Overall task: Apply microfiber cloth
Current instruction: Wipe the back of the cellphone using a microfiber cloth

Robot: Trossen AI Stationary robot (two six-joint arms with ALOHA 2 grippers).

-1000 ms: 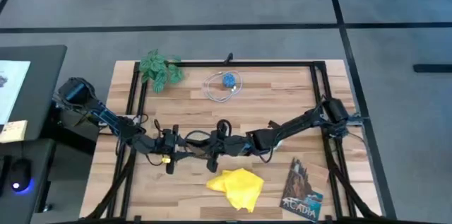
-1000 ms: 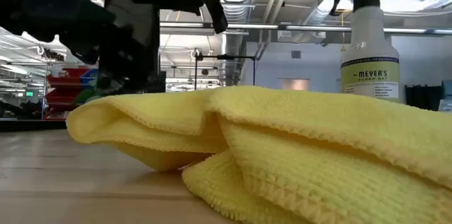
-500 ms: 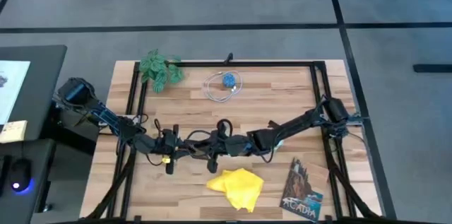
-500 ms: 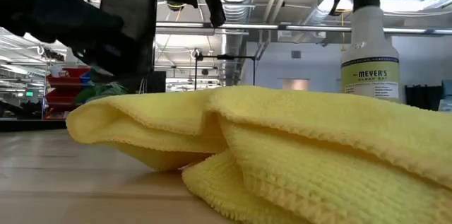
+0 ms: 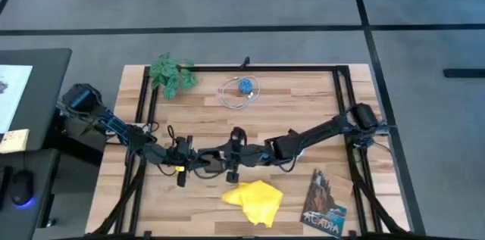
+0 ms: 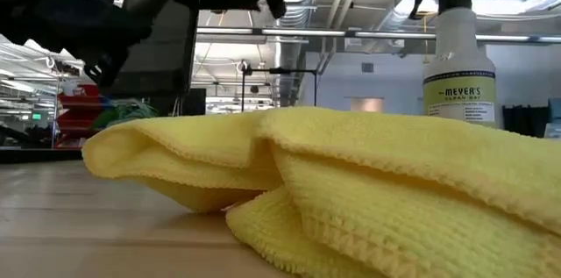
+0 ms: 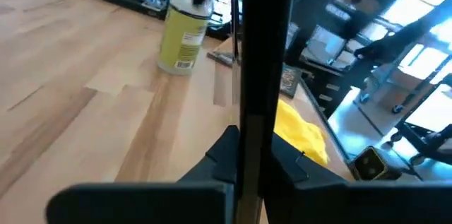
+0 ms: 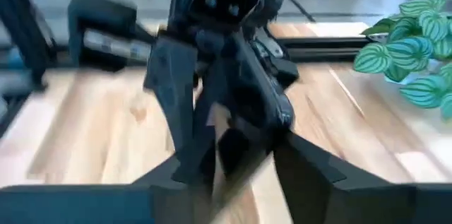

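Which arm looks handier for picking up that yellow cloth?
Probably the right: the right gripper hangs nearer the microfiber cloth, while the left gripper is clamped on the black phone.

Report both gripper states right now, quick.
Left gripper: closed on the black smartphone.
Right gripper: right beside the left one at mid-table; open or closed cannot be told.

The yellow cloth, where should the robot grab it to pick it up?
Probably the raised fold at the top of the microfiber cloth, coming straight down from above. It lies crumpled on the table, so its bunched ridges give the fingers something to pinch, unlike a flat edge.
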